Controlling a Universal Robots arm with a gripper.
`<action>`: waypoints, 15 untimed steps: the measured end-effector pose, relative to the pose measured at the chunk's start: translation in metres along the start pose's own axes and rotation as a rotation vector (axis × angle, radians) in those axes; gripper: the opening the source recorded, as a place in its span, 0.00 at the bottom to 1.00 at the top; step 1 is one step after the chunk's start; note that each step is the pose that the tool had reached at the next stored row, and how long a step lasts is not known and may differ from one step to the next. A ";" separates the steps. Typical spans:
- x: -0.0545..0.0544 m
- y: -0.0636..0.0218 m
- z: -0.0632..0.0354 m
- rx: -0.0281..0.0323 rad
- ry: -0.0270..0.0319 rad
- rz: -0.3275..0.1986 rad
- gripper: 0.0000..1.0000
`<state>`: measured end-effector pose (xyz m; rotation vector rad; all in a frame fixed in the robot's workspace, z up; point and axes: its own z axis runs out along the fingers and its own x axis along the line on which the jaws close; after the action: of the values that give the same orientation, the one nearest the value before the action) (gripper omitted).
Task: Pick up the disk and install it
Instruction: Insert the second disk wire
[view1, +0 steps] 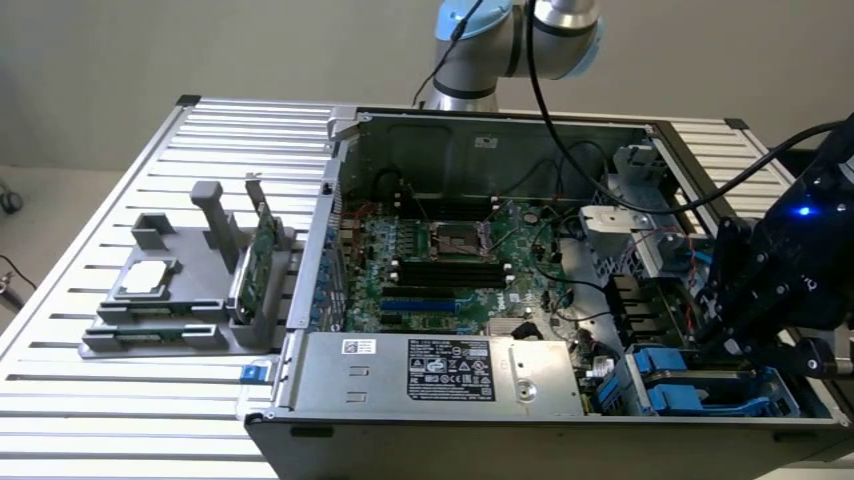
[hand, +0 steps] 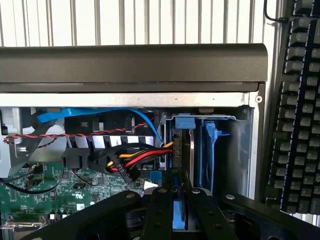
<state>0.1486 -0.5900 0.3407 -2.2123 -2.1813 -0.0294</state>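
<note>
The disk (hand: 181, 222) is gripped in the closed pincer (hand: 180, 212), held edge-on over the blue drive bay (hand: 212, 150) of the computer case (view1: 400, 120); rails are best kept aligned, cables (hand: 135, 159) avoided.

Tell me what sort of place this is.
Likely a robotics lab bench for PC assembly: an open computer case on a slotted aluminium table, a grey parts fixture, a keyboard beside it.
</note>
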 end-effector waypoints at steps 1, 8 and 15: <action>0.000 0.0000 0.0001 0.0000 0.0012 0.000 0.16; -0.001 0.0000 0.0016 0.0001 0.0053 0.000 0.16; -0.002 0.0000 0.0036 0.0001 0.0078 0.000 0.16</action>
<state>0.1485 -0.5922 0.3371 -2.2084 -2.1773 -0.0379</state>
